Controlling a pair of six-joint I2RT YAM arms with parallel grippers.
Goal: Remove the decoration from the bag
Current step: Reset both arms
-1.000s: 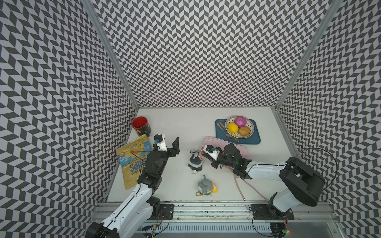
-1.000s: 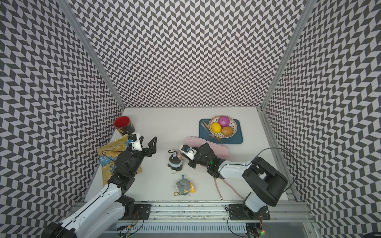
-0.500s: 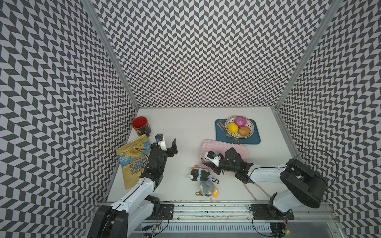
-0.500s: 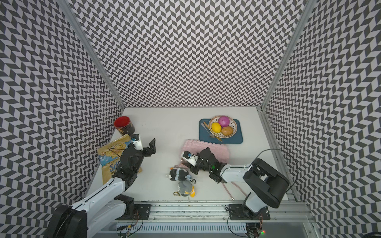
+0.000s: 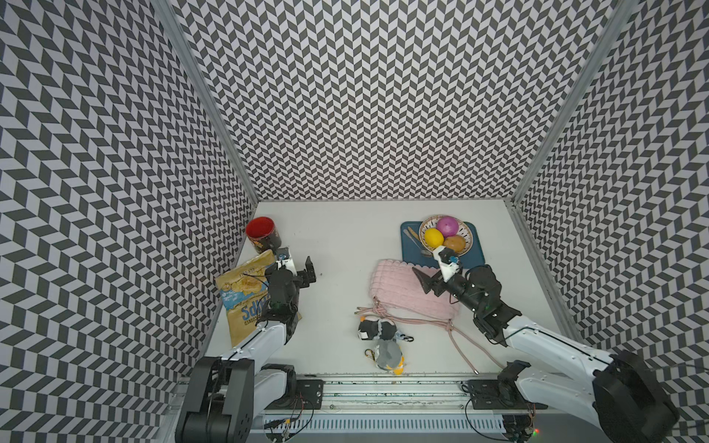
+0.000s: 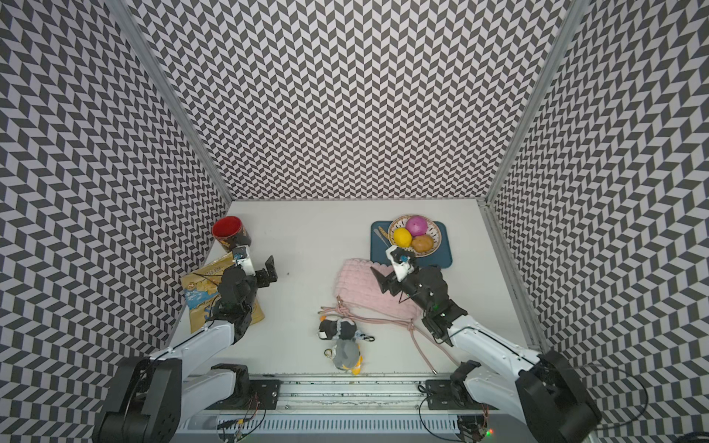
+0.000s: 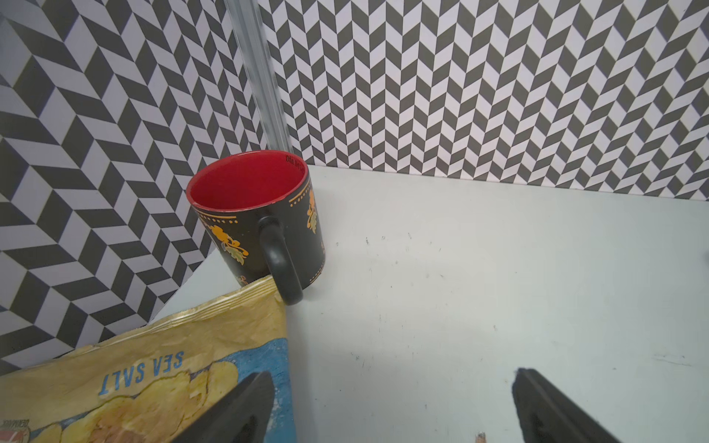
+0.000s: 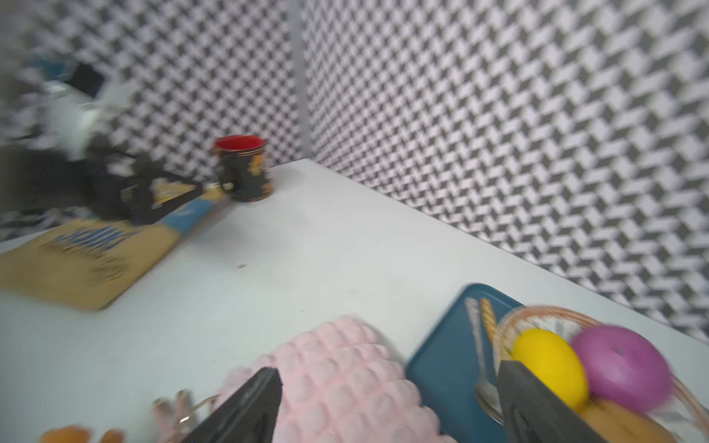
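I am looking down on a white table [image 5: 345,237] walled in by black-and-white zigzag panels, with my two arms reaching in from the near edge. The bag [image 5: 406,287], a soft pale-pink quilted pouch, lies flat to the right of the table's middle. Its far edge is just beside a dark blue tray [image 5: 410,249], and its pink cords [image 5: 462,351] trail from its near side toward the front rail. My right hand [image 8: 389,370] hangs over the far right part of the bag with its jaws spread wide. Only pink quilting and the tray's edge show between them, and the hand has hold of nothing. That wrist view is blurred. My left hand [image 7: 391,383] is well apart from the bag, on the left side of the table. It is also spread wide and empty, with bare table between its fingers [image 7: 245,406]. A yellow-and-blue chips packet [image 5: 245,295] lies under that arm. A black mug [image 5: 264,236] with a red inside stands upright right against the packet's far end. Two small plush charms lie near the front of the table, just off the bag's near left corner. A dark-and-white charm [image 5: 372,330] lies beside the knotted cords, and a grey charm [image 5: 389,353] with orange feet touches it on the near side. I cannot tell whether either is clipped to the cords. On the tray sits a bowl [image 5: 470,245] of yellow, purple and brown fruit.
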